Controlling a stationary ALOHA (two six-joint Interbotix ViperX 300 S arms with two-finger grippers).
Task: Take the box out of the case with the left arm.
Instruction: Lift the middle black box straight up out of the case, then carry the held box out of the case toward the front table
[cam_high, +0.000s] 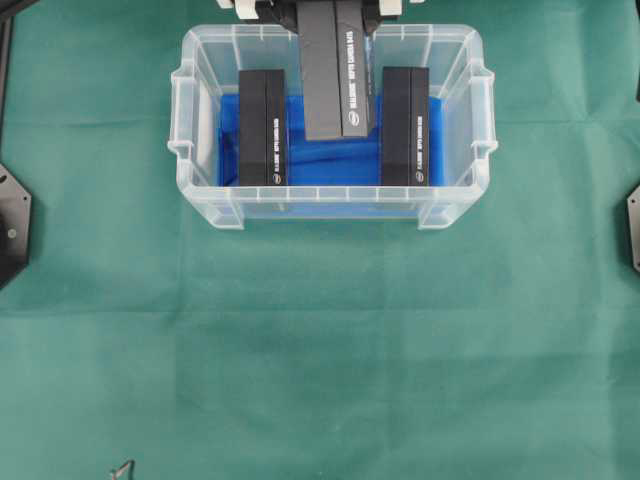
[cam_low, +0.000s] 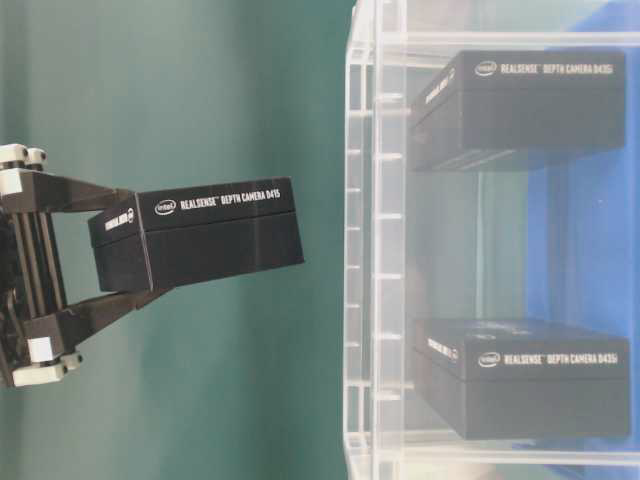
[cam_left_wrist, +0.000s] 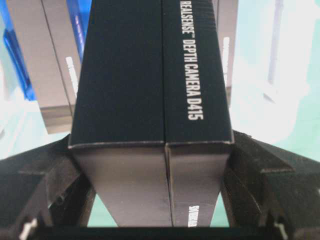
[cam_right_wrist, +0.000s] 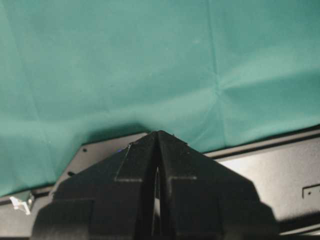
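While the green-covered worktop (cam_high: 320, 350) lies bare in front, the clear plastic case (cam_high: 190, 150) sits toward its far side, lined with a blue cloth (cam_high: 330, 160). Two black RealSense camera boxes rest on that cloth, one at the left (cam_high: 262, 128) and one at the right (cam_high: 404, 126). A third, the D415 box (cam_low: 200, 245), is clamped across its width by the left end effector (cam_low: 125, 245), whose black fingers press both long sides. The table-level view shows this box outside the case wall, so I judge it lifted clear of the rim, though overhead it overlaps the case's far middle.

The step in hand looks like carrying the box away and setting it down. To do that well:

- Keep the squeeze steady; the left wrist view shows the grip sits near one end, so the free end could sag or swing.
- Move sideways only while the box rides above the rim, since a low pass might clip the wall or handle.
- Lower onto open green cloth, well apart from the case, and release only once the box is supported.

The right end effector (cam_right_wrist: 157, 175) is parked over its own side, jaws pressed together on nothing.
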